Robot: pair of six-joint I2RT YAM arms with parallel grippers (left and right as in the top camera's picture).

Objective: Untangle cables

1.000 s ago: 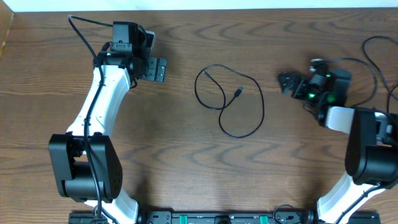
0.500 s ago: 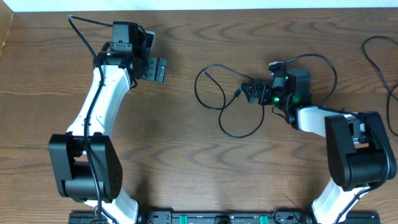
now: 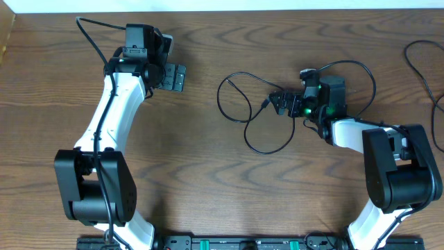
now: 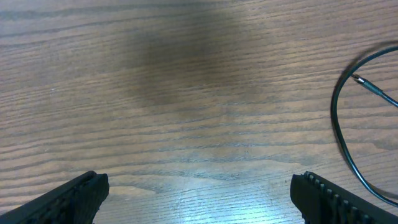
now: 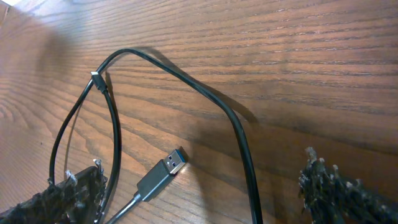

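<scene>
One thin black cable [image 3: 219,103] lies in a loose loop at the table's middle, crossing itself once. Its USB plug [image 3: 266,103] points right, inside the loop. My right gripper [image 3: 276,103] is open and low over that plug. In the right wrist view the plug [image 5: 165,171] and one strand of the cable [image 5: 242,149] lie between the gripper's [image 5: 205,196] spread fingers, touching neither. My left gripper [image 3: 177,76] is open at the upper left, away from the loop. Its wrist view shows the gripper [image 4: 199,199] over bare wood, with the cable's curve [image 4: 339,134] and a small plug [image 4: 368,84] at the right edge.
Another black cord [image 3: 415,47] curls along the table's right edge, behind the right arm. The table's far edge [image 3: 222,8] runs along the top. A black rail [image 3: 229,243] lies along the near edge between the arm bases.
A second ago my right gripper was at the far right. It swung left to the cable's plug and has held still for the last half second. The left arm has not moved.
</scene>
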